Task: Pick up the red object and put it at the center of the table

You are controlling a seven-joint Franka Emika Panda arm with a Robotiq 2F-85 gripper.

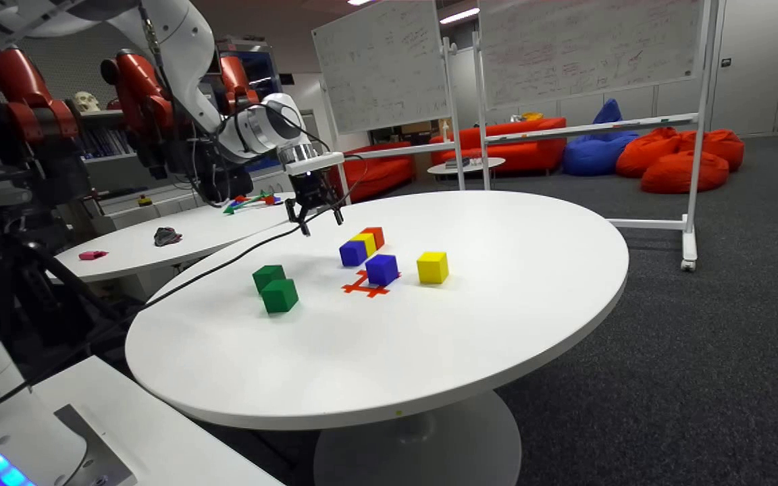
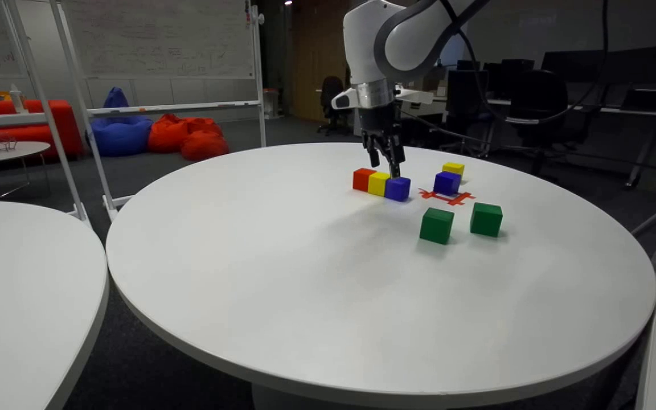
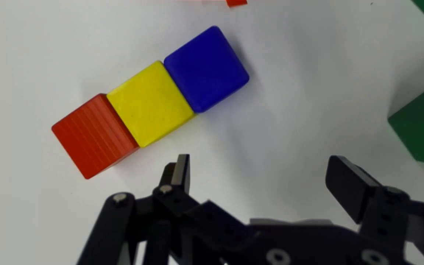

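Note:
The red object is a red cube (image 1: 378, 236) at one end of a touching row with a yellow and a blue cube. It shows at the left end in an exterior view (image 2: 363, 179) and in the wrist view (image 3: 95, 137). The table (image 1: 443, 344) is round and white, with a red tape mark (image 1: 360, 288) on its top. My gripper (image 1: 323, 227) is open and empty, above the table beside the row. In the wrist view my gripper (image 3: 260, 157) has only bare tabletop between its fingers, with the red cube left of and beyond the left fingertip.
The row's yellow cube (image 3: 150, 104) touches the red one, and its blue cube (image 3: 206, 69) follows. Another blue cube (image 1: 381, 270) stands at the tape mark, with a yellow cube (image 1: 433, 267) nearby. Two green cubes (image 2: 436, 225) stand apart. A cable (image 1: 227, 260) hangs beside the table.

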